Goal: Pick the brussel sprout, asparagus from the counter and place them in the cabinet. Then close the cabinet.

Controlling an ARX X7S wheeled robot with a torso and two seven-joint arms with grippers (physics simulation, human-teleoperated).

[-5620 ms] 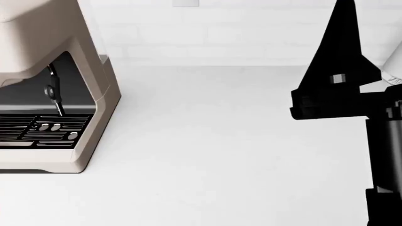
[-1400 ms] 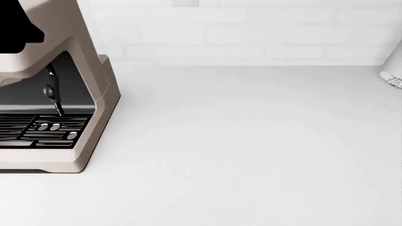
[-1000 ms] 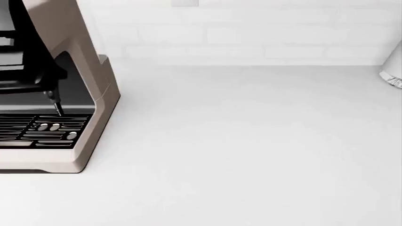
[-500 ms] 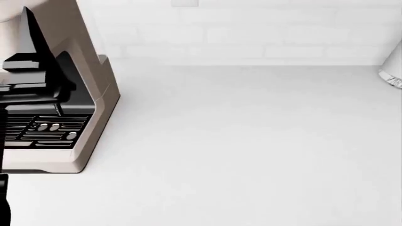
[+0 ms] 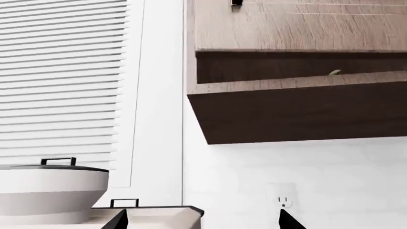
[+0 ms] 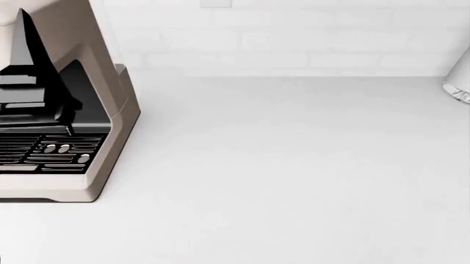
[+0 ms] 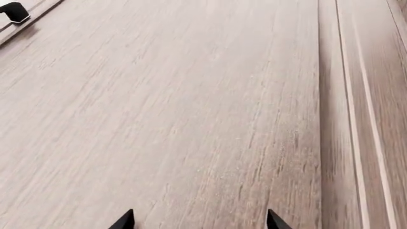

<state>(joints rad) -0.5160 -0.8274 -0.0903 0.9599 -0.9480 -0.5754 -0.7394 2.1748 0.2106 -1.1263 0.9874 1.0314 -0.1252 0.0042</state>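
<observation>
Left tool (image 6: 26,71) rises at nine o'clock before the coffee machine (image 6: 110,110), tips spread. Right tool (image 7: 198,220) spread, facing a wooden cabinet door (image 7: 190,105). Desk (image 6: 294,176) stretches wide toward three o'clock. A green speck (image 5: 334,73) shows inside the cabinet (image 5: 299,105); which vegetable, cannot tell.

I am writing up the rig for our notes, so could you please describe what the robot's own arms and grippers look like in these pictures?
Little of them shows. The left gripper appears only as two matte black pointed fingertips, and the right gripper looks the same. In the head view, part of the left arm is a black, angular, tapering piece with flat grey faces. No cables, markings or coverings can be seen.
</observation>
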